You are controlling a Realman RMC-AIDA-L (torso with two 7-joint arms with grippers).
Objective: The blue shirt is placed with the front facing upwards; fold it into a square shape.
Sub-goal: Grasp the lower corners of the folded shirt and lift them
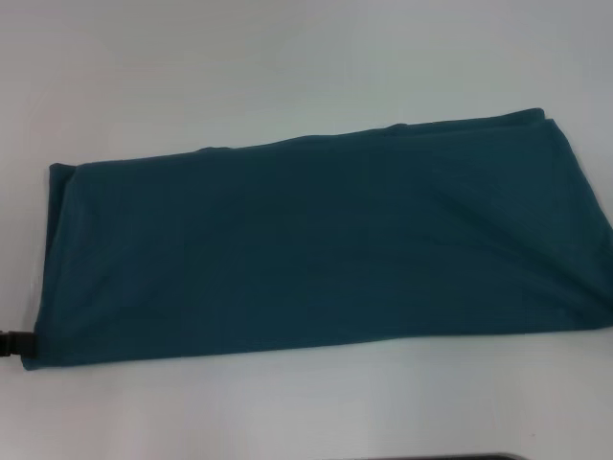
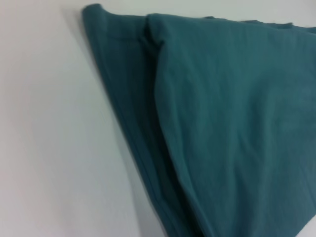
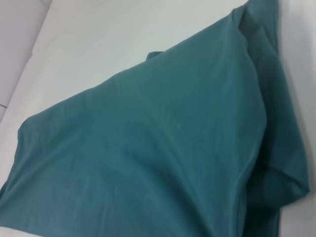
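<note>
Currently the blue shirt [image 1: 316, 249] lies folded into a long band across the white table [image 1: 287, 67]. Left gripper [image 1: 11, 343] sits at its near left corner; its fingers are shut.

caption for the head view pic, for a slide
Blue shirt folded into a long band across the white table, lettering hidden; a dark bit of the left arm touches its near left corner.

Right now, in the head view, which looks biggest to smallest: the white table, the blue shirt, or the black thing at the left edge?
1. white table, spreading past every edge.
2. blue shirt, a long folded band.
3. black thing, tiny, but cut off by the edge, so unsure.
</note>
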